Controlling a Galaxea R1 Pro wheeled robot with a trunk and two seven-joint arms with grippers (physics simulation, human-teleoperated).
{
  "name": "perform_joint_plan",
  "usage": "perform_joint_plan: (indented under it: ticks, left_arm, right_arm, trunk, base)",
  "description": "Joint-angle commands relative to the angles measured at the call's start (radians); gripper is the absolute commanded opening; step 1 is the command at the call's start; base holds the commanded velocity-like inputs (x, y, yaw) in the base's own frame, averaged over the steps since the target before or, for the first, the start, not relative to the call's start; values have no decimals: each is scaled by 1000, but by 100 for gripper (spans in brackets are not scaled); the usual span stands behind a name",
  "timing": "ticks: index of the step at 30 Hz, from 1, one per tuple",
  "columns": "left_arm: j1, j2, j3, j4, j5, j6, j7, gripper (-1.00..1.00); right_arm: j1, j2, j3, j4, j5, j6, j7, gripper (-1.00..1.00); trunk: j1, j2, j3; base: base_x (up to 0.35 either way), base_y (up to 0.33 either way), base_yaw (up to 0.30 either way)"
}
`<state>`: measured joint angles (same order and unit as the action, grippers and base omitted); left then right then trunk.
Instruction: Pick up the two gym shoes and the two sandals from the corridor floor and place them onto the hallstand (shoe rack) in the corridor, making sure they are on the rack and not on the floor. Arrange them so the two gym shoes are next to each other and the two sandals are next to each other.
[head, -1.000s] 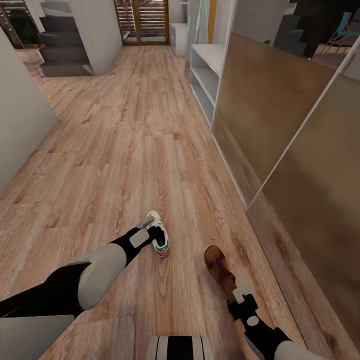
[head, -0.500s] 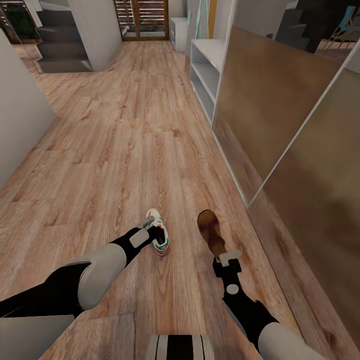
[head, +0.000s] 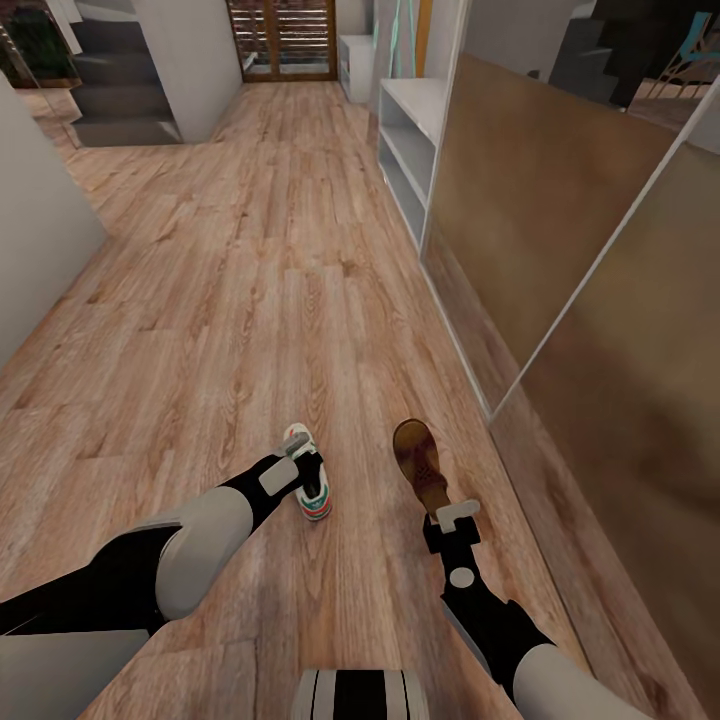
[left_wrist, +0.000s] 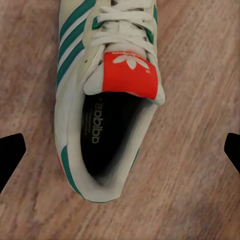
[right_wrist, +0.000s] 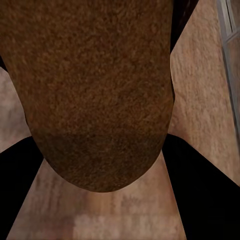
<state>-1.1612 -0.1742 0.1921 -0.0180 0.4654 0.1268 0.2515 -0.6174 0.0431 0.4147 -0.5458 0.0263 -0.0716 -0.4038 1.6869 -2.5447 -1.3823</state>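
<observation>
Right gripper (head: 447, 513) carried sandal (head: 418, 463) forward; gym shoe (head: 312, 480) still in about the same spot.

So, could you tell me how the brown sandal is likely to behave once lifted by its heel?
The sandal is flat and slim, so it probably droops toe-down. Held at one end by the right gripper, it may swing. Its suede-like surface likely grips well.

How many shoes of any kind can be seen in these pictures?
2: one gym shoe on the floor at the left claw, one sandal at the right claw. Others may be out of view.
</observation>
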Motion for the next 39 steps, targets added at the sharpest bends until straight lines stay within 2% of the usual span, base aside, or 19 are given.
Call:
perform_joint_plan:
  ticks: [1,28,35,39]
  left_arm:
    - [0,0,8,-2,-5,5,5,100]
    - [0,0,10,-3,-5,2,6,100]
    - [0,0,10,-3,-5,2,6,100]
    - [0,0,9,-3,-5,2,6,100]
  right_arm:
    - [-1,0,5,1,3,-1,-7,-100]
    - [-1,0,5,1,3,-1,-7,-100]
    - [-1,0,5,1,3,-1,-7,-100]
    - [-1,0,5,1,3,-1,-7,-100]
  trunk:
    - [0,0,-1]
    - [0,0,-1]
    - [2,-1,-16]
    - [2,-1,-16]
  base:
    - [9,-9,0]
    - [39,-5,0]
    - [1,0,0]
    - [0,0,0]
